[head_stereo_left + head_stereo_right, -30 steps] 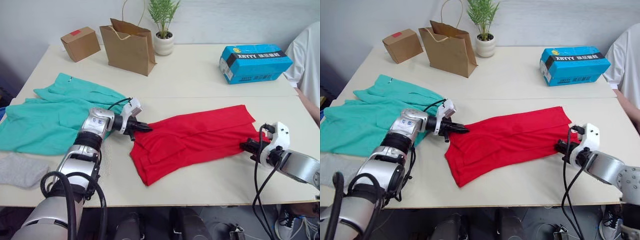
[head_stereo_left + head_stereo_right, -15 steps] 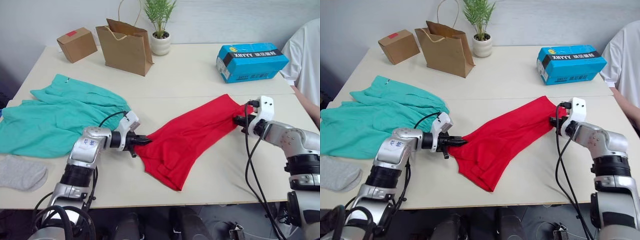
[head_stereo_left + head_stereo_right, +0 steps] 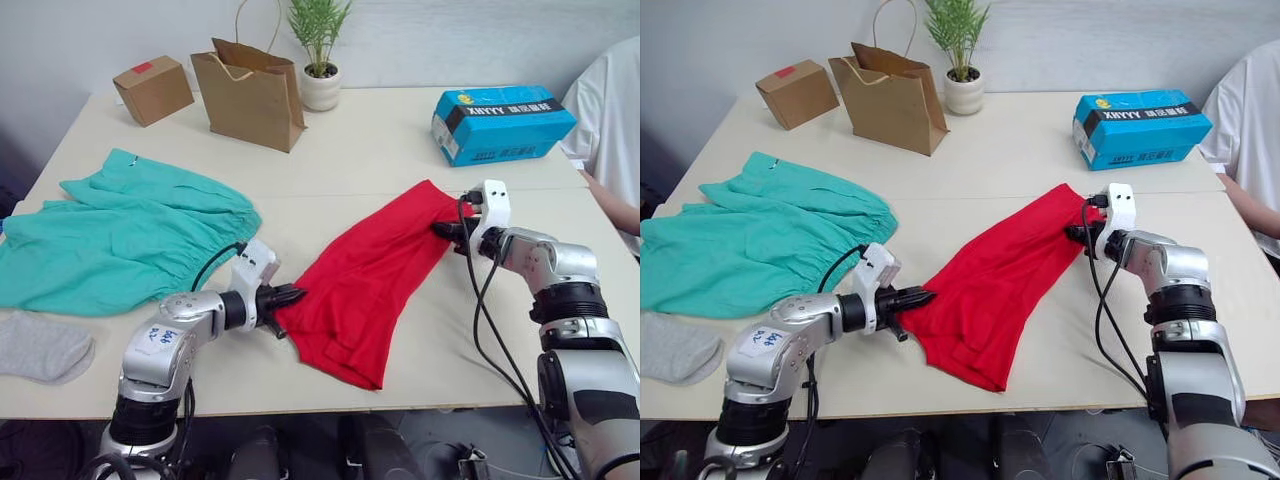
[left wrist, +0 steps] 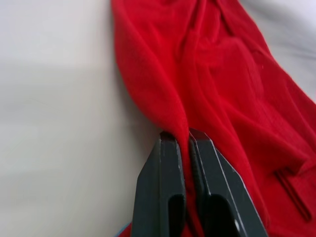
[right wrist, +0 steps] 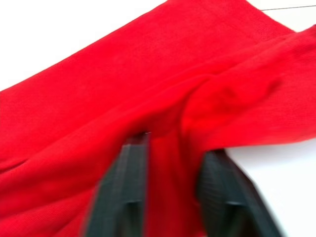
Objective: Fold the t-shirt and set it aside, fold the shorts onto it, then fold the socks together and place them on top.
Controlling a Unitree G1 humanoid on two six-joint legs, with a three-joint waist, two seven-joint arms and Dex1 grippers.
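Early stage of the task. The t-shirt [image 3: 365, 285] lies as a long, partly folded band across the middle of the table [image 3: 400, 150], held at both ends: the left gripper [image 3: 285, 297] is clamped on its near corner, and the right gripper [image 3: 446, 229] straddles the far corner with fabric between parted fingers [image 5: 123, 197]. The shorts [image 3: 120, 235] lie spread and unfolded at the table's left, a sock [image 3: 40, 345] beside them near the front edge; neither appears handled, so both later folds remain.

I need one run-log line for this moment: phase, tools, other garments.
phase: folding t-shirt | left tool: shut on its edge | right tool: at its far end | shorts, sock: untouched
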